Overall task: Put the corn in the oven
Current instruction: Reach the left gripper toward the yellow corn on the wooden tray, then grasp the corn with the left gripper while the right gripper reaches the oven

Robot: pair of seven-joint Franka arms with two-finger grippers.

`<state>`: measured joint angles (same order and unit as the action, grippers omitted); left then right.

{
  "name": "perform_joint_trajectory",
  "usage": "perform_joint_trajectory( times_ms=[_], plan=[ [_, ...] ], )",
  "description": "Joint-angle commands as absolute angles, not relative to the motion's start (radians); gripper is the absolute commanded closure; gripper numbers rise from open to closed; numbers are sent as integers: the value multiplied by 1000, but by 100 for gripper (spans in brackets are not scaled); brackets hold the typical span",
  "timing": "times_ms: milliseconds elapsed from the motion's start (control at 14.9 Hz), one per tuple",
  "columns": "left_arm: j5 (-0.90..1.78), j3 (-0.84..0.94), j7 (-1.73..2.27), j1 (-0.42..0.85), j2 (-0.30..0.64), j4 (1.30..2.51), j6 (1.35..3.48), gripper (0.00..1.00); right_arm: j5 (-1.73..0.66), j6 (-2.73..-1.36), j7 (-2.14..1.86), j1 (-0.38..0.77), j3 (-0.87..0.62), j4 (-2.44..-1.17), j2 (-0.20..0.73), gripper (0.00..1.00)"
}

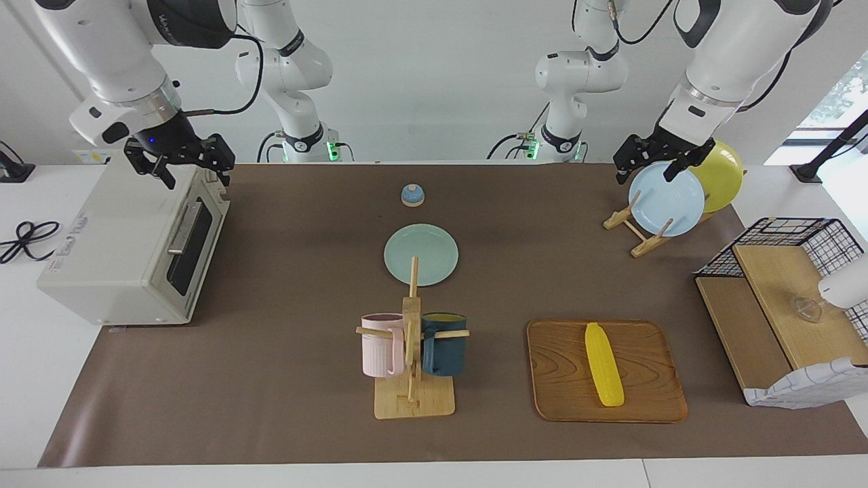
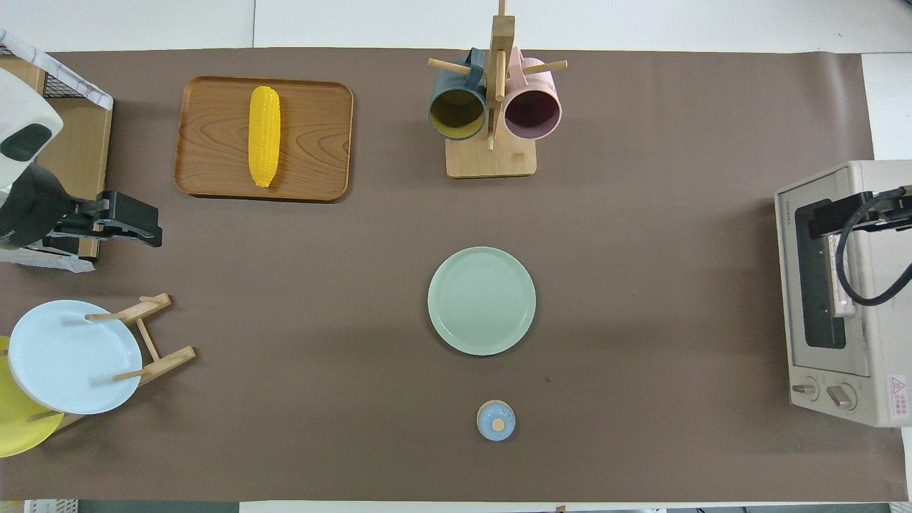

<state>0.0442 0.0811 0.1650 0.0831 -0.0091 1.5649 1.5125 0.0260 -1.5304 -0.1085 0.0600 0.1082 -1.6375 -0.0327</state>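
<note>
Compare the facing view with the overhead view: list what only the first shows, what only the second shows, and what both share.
Only the facing view shows both arms' bases and upper links, the oven's side wall, and the right gripper hanging open above the oven's top.

Only the overhead view shows the oven's knobs, its warning sticker and the mugs' insides.

Both show the corn lying on the wooden tray, the green plate, the plate rack near the open left gripper, the oven door shut, and neither gripper holding anything.
</note>
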Motion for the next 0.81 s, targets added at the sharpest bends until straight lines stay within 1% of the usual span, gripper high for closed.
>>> perform_joint_trajectory(
  times_ms=[0, 67, 134, 269, 336, 403, 537, 604, 739],
  plan=[
    [41, 89, 158, 81, 44, 1549, 1546, 0, 17, -1569, -120, 49, 106, -1690, -71, 22],
    [43, 92, 153, 81, 102, 1510, 1563, 0, 17, -1586, -121, 49, 106, -1695, -71, 62],
    [43, 94, 143, 81, 171, 1440, 1563, 0, 17, -1597, -123, 48, 106, -1709, -74, 100],
    [41, 101, 135, 83, 326, 1282, 1549, 0, 18, -1632, -130, 52, 109, -1759, -95, 100],
    [41, 104, 133, 83, 394, 1223, 1551, 0, 31, -1659, -127, 52, 109, -1787, -104, 100],
    [40, 112, 126, 81, 447, 1192, 1565, 0, 43, -1699, -135, 46, 112, -1813, -107, 100],
    [37, 114, 46, 71, 495, 1183, 1612, 0, 52, -1784, -129, -1, 115, -1905, -132, 100],
    [35, 110, 38, 75, 532, 1178, 1647, 0, 60, -1816, -124, -3, 115, -1949, -150, 100],
    [34, 109, 38, 77, 604, 1138, 1704, 0, 115, -1822, -80, -8, 115, -1974, -158, 100]
  ],
)
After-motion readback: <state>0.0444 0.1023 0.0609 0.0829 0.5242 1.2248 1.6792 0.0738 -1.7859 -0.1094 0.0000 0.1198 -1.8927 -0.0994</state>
